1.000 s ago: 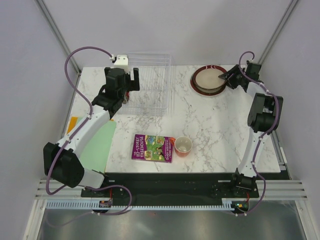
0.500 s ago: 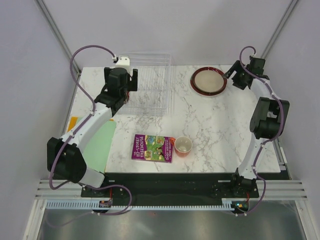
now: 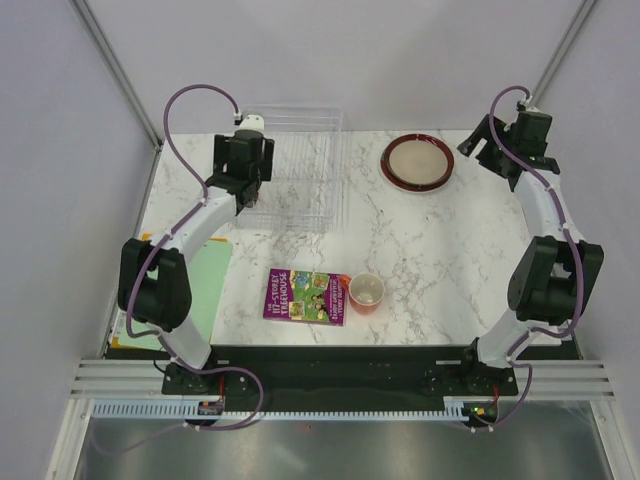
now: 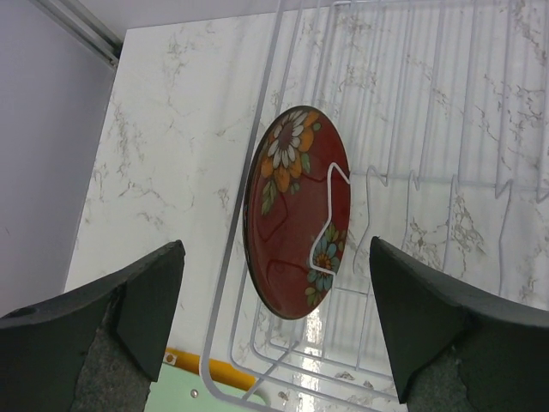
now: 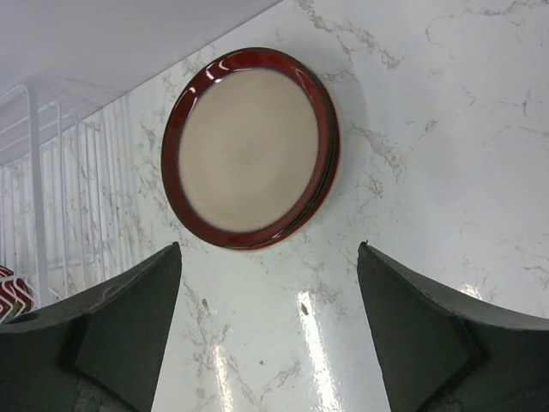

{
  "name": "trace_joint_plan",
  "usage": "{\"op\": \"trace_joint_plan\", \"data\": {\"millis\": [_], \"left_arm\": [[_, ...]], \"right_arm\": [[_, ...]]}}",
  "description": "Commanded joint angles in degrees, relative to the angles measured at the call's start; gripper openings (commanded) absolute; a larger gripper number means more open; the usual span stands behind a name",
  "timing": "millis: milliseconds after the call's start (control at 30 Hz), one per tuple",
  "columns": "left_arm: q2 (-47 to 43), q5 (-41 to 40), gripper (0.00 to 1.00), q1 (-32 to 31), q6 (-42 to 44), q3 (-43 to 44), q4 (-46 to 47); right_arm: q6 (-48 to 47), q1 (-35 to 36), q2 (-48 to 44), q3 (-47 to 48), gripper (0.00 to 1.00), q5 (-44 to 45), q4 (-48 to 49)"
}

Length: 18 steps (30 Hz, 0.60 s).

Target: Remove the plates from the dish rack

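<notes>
The clear dish rack (image 3: pixel 300 170) stands at the back left of the table. In the left wrist view a small red flowered plate (image 4: pixel 296 210) stands upright in the rack (image 4: pixel 429 129) near its left end. My left gripper (image 3: pixel 243 165) hovers above it, open and empty (image 4: pixel 276 283), its fingers either side of the plate's lower edge. A stack of dark-red-rimmed plates with a cream-centred one on top (image 3: pixel 417 162) lies flat on the table at the back right (image 5: pixel 249 146). My right gripper (image 3: pixel 500 145) is open and empty (image 5: pixel 268 257), raised to the right of the stack.
A purple book (image 3: pixel 307 297) and an orange cup (image 3: pixel 366 292) lie near the front middle. A green sheet (image 3: pixel 200 285) lies at the table's left edge. The rack's wires (image 5: pixel 69 197) show at the left of the right wrist view.
My right gripper has drawn back from the plate stack, up and to the right. My left gripper has moved lower and turned over the rack's left end.
</notes>
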Motion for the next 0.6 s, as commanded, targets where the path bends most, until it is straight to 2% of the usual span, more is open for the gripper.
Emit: {"op": "trace_joint_plan", "data": {"millis": [0, 67, 367, 567], "left_arm": [[3.2, -1.7, 0.85, 1.4, 1.3, 4.7, 0.3], [4.2, -0.7, 0.79, 2.0, 0.4, 5.4, -0.8], [6.4, 2.9, 0.83, 5.3, -3.8, 4.8, -1.1], [8.8, 6.0, 0.74, 6.1, -4.6, 6.0, -1.5]], "right_arm": [[-0.3, 0.8, -5.3, -3.8, 0.89, -1.7, 2.3], [-0.4, 0.8, -6.1, -4.7, 0.89, -1.8, 2.4], [-0.6, 0.7, -7.0, -8.0, 0.89, -3.5, 3.1], [-0.5, 0.7, -6.9, -9.6, 0.88, -3.9, 3.8]]}}
